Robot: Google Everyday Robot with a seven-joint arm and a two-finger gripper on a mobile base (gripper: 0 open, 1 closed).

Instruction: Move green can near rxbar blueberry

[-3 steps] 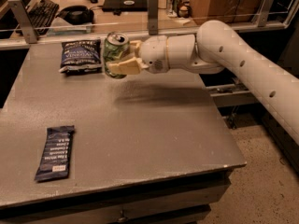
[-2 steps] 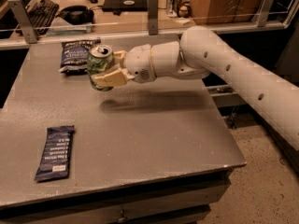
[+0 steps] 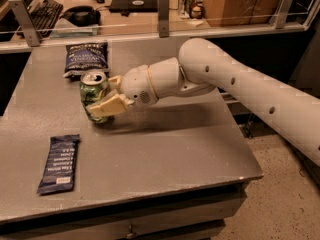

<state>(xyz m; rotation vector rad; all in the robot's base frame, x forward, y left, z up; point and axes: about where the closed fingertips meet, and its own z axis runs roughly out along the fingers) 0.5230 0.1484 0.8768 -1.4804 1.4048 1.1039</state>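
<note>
The green can, green-and-white with a silver top and pull-tab, is upright in my gripper, just above or at the grey table left of centre. The gripper's tan fingers are opening around the can's sides, with the white arm reaching in from the right. The rxbar blueberry, a flat dark navy wrapper with white text, lies near the table's front left, below and left of the can, apart from it.
A puffy blue chip bag lies at the table's back left, behind the can. A rail with posts borders the table's far edge; behind it is a desk with a keyboard, headphones and cans. The floor drops off to the right.
The gripper has carried the green can leftward and toward the table's front, away from the chip bag and closer to the rxbar blueberry.
</note>
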